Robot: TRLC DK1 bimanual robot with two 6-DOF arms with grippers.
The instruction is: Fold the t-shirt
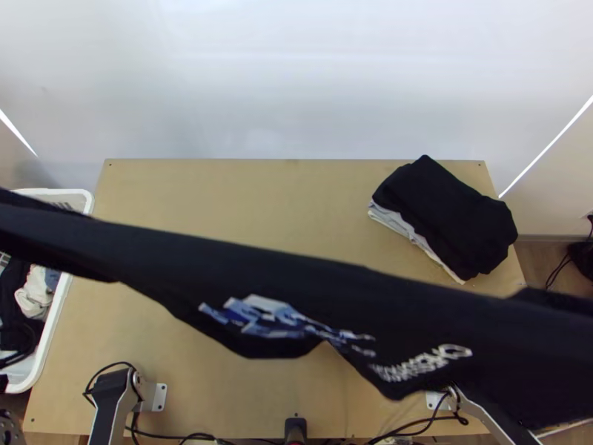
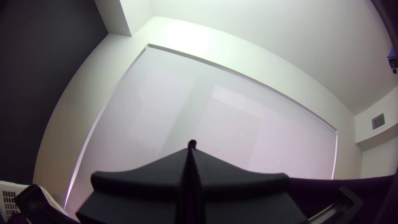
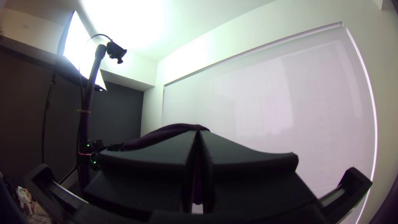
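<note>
A black t-shirt (image 1: 252, 271) hangs stretched in the air across the top view, from the left edge to the right edge. Its upper edge is nearly straight, while the lower edge droops in uneven folds; a blue and white print and white lettering show on it. In the left wrist view my left gripper (image 2: 190, 150) is shut, with a small bit of dark cloth (image 2: 192, 144) between its fingertips. My right gripper (image 3: 198, 132) is also shut, pinching the shirt's purple-black cloth (image 3: 166, 132), which trails off from the tips.
At the table's (image 1: 222, 189) back right lies a folded stack, black cloth (image 1: 448, 215) on top of lighter cloth (image 1: 404, 226). Beyond the left table edge stands a white basket (image 1: 46, 341) with mixed clothes. Bare tabletop shows behind the shirt and at the front left.
</note>
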